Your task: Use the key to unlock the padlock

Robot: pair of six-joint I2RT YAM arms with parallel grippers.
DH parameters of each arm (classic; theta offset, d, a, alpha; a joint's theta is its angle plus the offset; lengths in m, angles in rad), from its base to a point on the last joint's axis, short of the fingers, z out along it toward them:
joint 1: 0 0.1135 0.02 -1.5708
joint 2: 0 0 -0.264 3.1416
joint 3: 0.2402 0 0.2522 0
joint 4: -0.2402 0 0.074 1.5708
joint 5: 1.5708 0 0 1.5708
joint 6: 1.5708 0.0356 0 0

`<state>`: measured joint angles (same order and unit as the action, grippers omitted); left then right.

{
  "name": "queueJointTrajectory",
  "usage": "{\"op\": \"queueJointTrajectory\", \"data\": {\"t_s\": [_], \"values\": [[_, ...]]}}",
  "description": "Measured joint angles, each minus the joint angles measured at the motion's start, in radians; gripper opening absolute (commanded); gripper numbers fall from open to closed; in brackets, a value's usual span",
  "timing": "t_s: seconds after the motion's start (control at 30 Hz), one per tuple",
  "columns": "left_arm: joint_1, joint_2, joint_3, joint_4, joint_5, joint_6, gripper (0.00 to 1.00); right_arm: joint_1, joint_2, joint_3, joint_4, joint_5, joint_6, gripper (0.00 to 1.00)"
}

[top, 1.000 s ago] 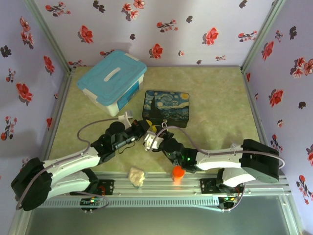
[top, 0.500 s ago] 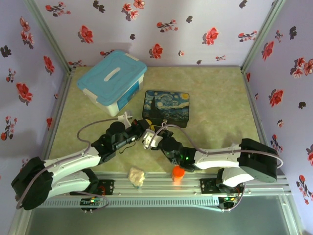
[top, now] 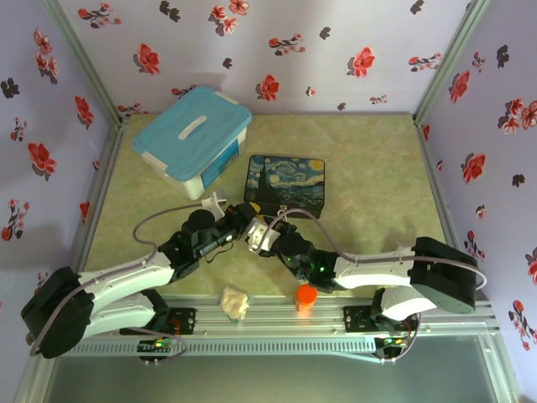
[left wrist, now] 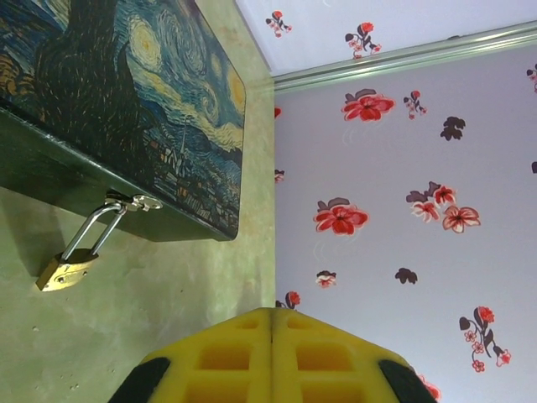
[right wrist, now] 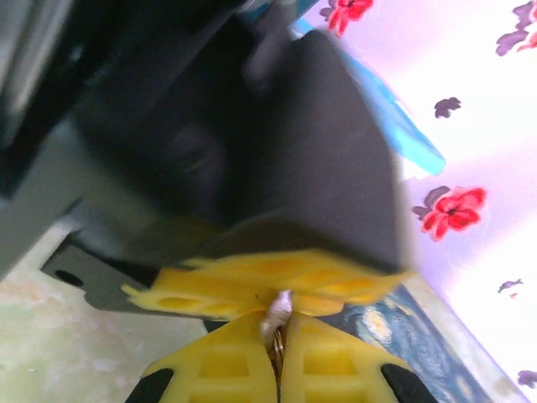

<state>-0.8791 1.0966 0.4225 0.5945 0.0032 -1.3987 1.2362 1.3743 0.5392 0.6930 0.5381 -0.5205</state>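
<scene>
The padlock [left wrist: 65, 270], a small brass body, hangs by its silver shackle from the hasp on the painted box [left wrist: 126, 101] and rests on the green mat. My left gripper [left wrist: 270, 312] is shut, with nothing visible between its yellow fingers, and points past the box's corner. My right gripper [right wrist: 278, 329] is shut on the key [right wrist: 280, 307]; a metal ring shows in the seam. The key's pale tip touches the left gripper's yellow fingers [right wrist: 252, 281] just ahead. In the top view the left gripper [top: 243, 220] and right gripper [top: 257, 232] meet in front of the painted box [top: 285, 180].
A blue-lidded plastic container [top: 193, 138] stands at the back left beside the painted box. An orange round cap [top: 306, 294] and a crumpled pale wad [top: 235, 302] lie near the front rail. Flowered walls close in the mat on three sides.
My right gripper has barely moved, closing up against the left gripper's tips. The left arm has barely shifted.
</scene>
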Motion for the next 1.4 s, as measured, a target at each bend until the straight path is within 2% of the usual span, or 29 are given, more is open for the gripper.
{"op": "queueJointTrajectory", "data": {"t_s": [0.07, 0.13, 0.33, 0.53, 0.67, 0.8, 1.0, 1.27, 1.4], "values": [[-0.002, -0.001, -0.005, 0.027, 0.0, -0.01, 0.5, -0.016, -0.026, -0.009, -0.017, -0.061, 0.047, 0.0], [-0.003, -0.006, -0.013, 0.034, 0.0, -0.003, 0.53, -0.036, -0.056, -0.019, -0.029, -0.115, 0.093, 0.0], [-0.003, -0.033, -0.015, 0.04, 0.0, 0.046, 0.54, -0.12, -0.136, -0.071, -0.029, -0.293, 0.275, 0.0], [-0.002, -0.034, -0.069, 0.173, 0.011, 0.121, 0.47, -0.292, -0.173, -0.132, 0.018, -0.603, 0.548, 0.0], [-0.002, -0.034, -0.072, 0.229, 0.055, 0.2, 0.5, -0.378, -0.175, -0.158, 0.105, -0.796, 0.72, 0.0], [-0.002, -0.013, -0.072, 0.259, 0.106, 0.255, 0.58, -0.42, -0.152, -0.163, 0.224, -0.951, 0.864, 0.0], [-0.002, 0.068, -0.071, 0.361, 0.182, 0.277, 0.58, -0.427, -0.092, -0.166, 0.348, -1.074, 0.991, 0.0], [-0.002, 0.111, -0.071, 0.498, 0.226, 0.277, 0.45, -0.428, -0.018, -0.168, 0.47, -1.131, 1.094, 0.0], [0.003, 0.079, -0.084, 0.504, 0.221, 0.294, 0.33, -0.43, 0.002, -0.169, 0.544, -1.152, 1.139, 0.0]]}}
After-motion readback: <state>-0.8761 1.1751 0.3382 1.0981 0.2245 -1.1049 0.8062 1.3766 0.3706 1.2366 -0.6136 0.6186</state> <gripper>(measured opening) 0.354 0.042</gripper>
